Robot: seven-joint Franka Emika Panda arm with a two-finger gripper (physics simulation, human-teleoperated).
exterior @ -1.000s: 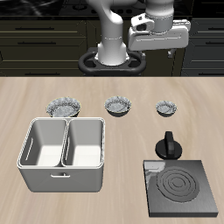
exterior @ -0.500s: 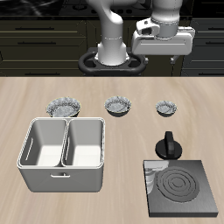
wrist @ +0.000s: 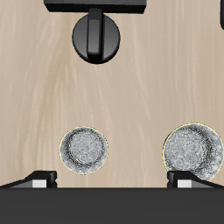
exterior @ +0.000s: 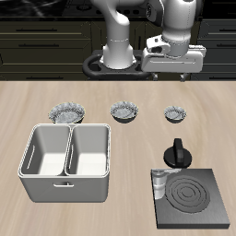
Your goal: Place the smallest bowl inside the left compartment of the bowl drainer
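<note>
Hovering wide-open, the claw (exterior: pixel 172 74) hangs above and behind the smallest bowl (exterior: pixel 174 113), well apart.

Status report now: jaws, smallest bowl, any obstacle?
Gripper above table's back, jaws open, empty. Smallest bowl on table, untouched. Bowl drainer empty. Nothing in the way.

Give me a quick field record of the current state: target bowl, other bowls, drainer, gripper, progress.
target: the smallest bowl, on the table at the end of the bowl row, nearest the stove plate side
other bowls: mid-sized bowl; widest bowl
drainer: bowl drainer, both wells empty, nearer the front edge
gripper: gripper above and behind the smallest bowl, holding nothing
progress: bowl not yet grasped
</note>
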